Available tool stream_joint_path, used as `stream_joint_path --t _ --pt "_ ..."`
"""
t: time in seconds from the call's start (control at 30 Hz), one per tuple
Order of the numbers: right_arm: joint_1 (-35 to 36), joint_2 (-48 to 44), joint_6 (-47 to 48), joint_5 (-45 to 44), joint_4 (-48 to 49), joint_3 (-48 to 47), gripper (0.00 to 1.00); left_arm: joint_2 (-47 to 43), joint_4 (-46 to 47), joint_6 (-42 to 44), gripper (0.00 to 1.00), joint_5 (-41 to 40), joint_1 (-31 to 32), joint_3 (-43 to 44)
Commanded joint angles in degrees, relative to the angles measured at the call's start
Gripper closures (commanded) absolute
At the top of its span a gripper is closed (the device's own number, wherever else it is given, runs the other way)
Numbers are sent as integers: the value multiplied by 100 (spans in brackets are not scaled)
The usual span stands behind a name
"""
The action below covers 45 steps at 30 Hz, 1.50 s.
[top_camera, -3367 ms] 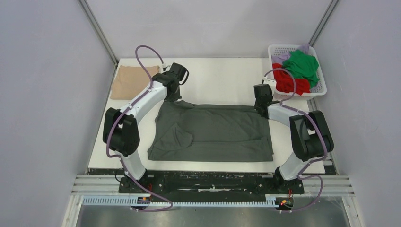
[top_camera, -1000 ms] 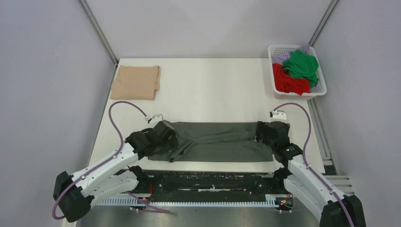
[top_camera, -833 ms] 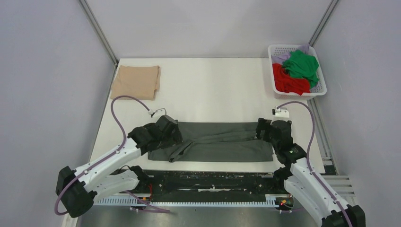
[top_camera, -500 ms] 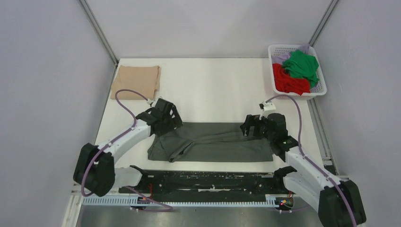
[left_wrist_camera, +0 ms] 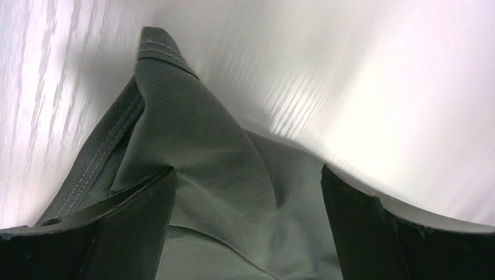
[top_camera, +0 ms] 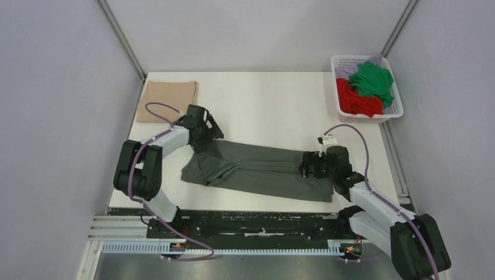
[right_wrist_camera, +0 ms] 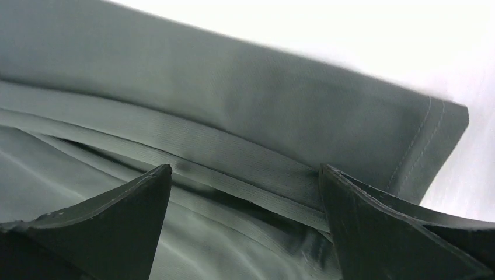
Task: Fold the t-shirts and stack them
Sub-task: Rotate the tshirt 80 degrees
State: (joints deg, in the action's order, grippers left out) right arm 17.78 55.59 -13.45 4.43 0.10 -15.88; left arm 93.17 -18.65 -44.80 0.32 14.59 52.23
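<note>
Grey t-shirt (top_camera: 257, 171) lies folded beneath my left hand (top_camera: 209, 135) and right hand (top_camera: 306, 165); both 2 gape wide, gripping nothing.

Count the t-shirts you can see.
5: grey shirt mid-table; beige shirt folded, far left; green shirt, red shirt and lilac shirt in the basket, where more may hide.

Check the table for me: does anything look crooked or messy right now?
Yes. The dark grey t-shirt lies askew, slanting across the table rather than square to its near edge, and its left end is rumpled into a ridge by the left gripper. The beige t-shirt sits neatly folded.
</note>
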Motion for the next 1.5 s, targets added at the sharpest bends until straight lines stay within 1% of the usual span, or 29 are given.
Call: stream_joint_path --t 0.0,0.07,0.2,0.3,0.37,0.47,0.5,0.57,0.63,0.73,0.8,0.83,0.97,1.03,1.13,1.2,1.3,1.37,1.47 --pt "-7 -282 66 -407 -376 258 2 611 152 210 0 170 -267 305" --pt "-6 -385 20 -605 -455 386 2 616 33 228 0 64 -315 428" --pt "-11 -712 -73 -661 -541 595 2 569 -296 355 0 -329 -343 862" --pt "-12 -1070 -48 -461 -558 616 2 439 -915 375 0 6 -315 1310" --pt "-12 -1271 93 -184 -537 494 2 17 -824 261 0 127 -222 1124" --pt "-11 -1498 303 -315 -524 191 2 -685 -1074 163 0 -10 -21 849" --pt "-11 -1539 328 -356 -528 91 2 -886 -1213 128 0 -211 88 746" --pt "-11 -1577 325 -268 -484 -89 2 -1281 -1302 74 0 -353 393 479" --pt "-11 -1543 314 189 -239 -122 2 -1586 -1284 -137 0 -418 669 147" --pt "-8 -1248 261 1149 465 22 2 -1638 -918 -331 0 3 869 -306" --pt "-2 -784 121 1492 787 60 2 -1507 -546 -356 0 601 875 -562" --pt "5 -592 95 1565 944 72 2 -1419 -407 -440 0 702 888 -683" --pt "23 121 -6 1775 1260 66 2 -849 84 -571 0 767 870 -969" --pt "42 295 -28 1903 1277 73 2 -472 201 -575 0 836 763 -930" --pt "83 383 -45 2029 1334 210 2 63 616 -624 0 1004 494 -810" --pt "145 434 18 2157 1249 282 2 610 622 -675 0 1017 354 -413" --pt "359 435 147 2130 1047 386 2 1410 546 -807 0 930 325 478" --pt "501 411 178 2173 956 461 2 2038 374 -900 0 985 325 1231" --pt "762 343 44 2215 944 559 2 2941 193 -1006 0 1034 350 2648"
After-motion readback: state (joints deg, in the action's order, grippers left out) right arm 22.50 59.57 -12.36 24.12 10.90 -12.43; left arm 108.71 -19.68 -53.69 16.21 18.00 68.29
